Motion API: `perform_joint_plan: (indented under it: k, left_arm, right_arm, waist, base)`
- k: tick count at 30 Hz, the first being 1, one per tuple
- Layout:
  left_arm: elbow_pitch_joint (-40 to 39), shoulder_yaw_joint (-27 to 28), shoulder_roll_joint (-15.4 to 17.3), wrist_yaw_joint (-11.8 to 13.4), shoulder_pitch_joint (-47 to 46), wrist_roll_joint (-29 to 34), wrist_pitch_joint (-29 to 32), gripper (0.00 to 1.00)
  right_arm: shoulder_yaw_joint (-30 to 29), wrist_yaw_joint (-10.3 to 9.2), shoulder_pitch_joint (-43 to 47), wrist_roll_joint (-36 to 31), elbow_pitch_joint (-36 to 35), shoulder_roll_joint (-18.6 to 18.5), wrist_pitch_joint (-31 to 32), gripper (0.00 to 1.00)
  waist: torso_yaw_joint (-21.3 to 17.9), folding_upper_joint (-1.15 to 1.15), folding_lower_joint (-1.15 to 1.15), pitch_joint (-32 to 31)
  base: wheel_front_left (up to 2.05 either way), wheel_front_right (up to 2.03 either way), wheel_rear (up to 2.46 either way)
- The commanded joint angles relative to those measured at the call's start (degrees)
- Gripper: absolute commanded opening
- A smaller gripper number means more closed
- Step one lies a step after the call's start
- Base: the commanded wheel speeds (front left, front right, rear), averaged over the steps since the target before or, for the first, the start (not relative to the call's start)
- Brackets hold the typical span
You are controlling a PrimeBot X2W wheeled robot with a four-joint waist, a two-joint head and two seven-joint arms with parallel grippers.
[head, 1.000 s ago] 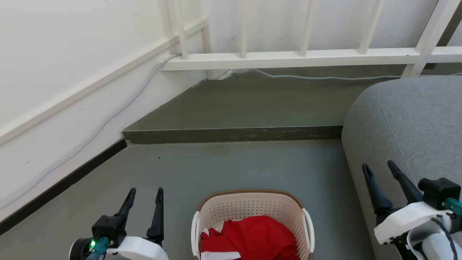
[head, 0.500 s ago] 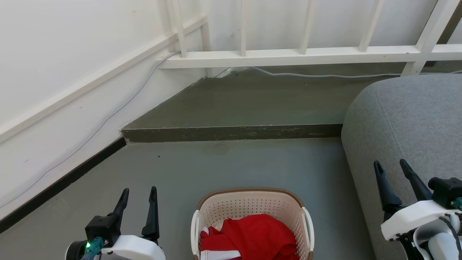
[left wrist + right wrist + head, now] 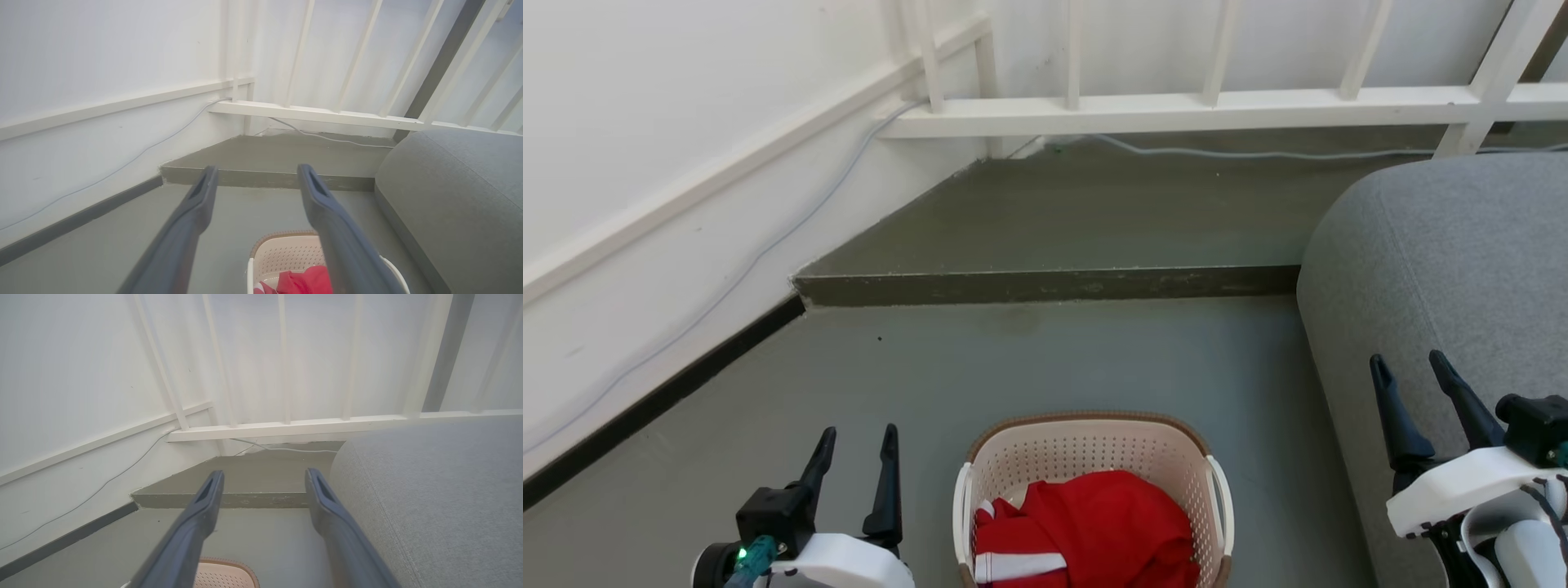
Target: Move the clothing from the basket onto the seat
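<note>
Red clothing [image 3: 1094, 531] with white stripe trim lies heaped in the cream perforated basket [image 3: 1086, 441] on the floor at the bottom centre of the head view. The grey seat [image 3: 1445, 269] rises to the right of the basket. My left gripper [image 3: 858, 445] stands open to the left of the basket, nothing between its fingers. My right gripper [image 3: 1409, 367] stands open over the seat's front edge, also empty. The left wrist view shows the left gripper [image 3: 257, 173], the basket [image 3: 286, 253], the clothing [image 3: 306, 281] and the seat [image 3: 457, 192]. In the right wrist view are the right gripper [image 3: 263, 477], the basket's rim [image 3: 224, 565] and the seat [image 3: 441, 490].
A raised concrete step [image 3: 1045, 286] crosses the floor beyond the basket. White walls and a white railing [image 3: 1192, 110] close off the back and left. A thin cable [image 3: 1258, 153] runs along the base of the railing. Grey floor [image 3: 1029, 359] lies between the step and the basket.
The head camera has tilted down a little, so the scene sits higher in the picture. Both grippers stay open and empty; the right one has shifted slightly right.
</note>
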Motion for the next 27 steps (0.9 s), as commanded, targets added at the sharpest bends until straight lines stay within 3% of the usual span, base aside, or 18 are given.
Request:
perform_joint_plan:
  k: [1,6,27]
  left_arm:
    - [-1.6,1.18,0.44,0.27,-2.9,-0.39,-0.77,1.0]
    - [-2.73,-1.93,0.44,0.51,-4.27,-2.27,-0.77,1.0]
    - [-0.12,-18.39,0.44,7.04,-18.45,-5.35,-0.77,1.0]
  right_arm:
    - [0.73,0.41,-1.75,-0.25,-1.69,-1.4,-0.78,1.0]
    - [0.6,0.41,-3.26,0.54,-3.81,-2.6,-0.78,1.0]
    - [0.06,0.41,-15.05,3.54,-13.28,-7.86,-0.78,1.0]
  waist:
    - [-0.19,0.0,0.0,0.85]
    - [-0.78,0.0,0.0,4.65]
    - [-4.24,0.0,0.0,25.48]
  base:
    - [0.0,0.0,0.0]
    - [0.0,0.0,0.0]
    - [0.0,0.0,0.0]
